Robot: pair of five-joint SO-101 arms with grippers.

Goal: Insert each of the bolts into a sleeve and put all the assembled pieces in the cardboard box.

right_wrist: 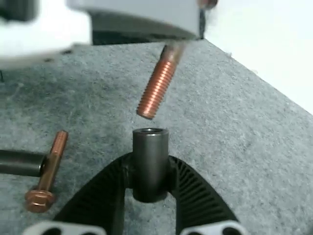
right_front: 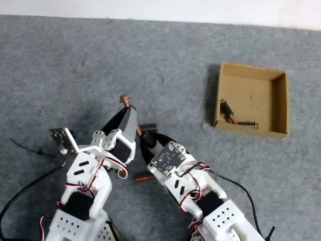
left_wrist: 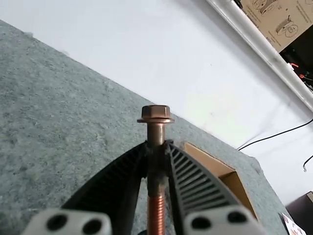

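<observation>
The bolt [left_wrist: 155,113], clamped tilted in the left gripper [left_wrist: 156,146], is just clear of the rim of the sleeve [right_wrist: 150,147] clamped in the right gripper [right_wrist: 150,166].

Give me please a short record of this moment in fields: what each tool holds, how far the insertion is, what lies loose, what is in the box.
left tool: shut on a bolt, head outward
right tool: shut on a sleeve, open end toward the bolt
insertion: not begun; thread tip near the sleeve's opening, outside it, tilted
loose: loose bolt and loose sleeve beside each other on the carpet
cardboard box: assembled pieces inside, near one wall
</observation>
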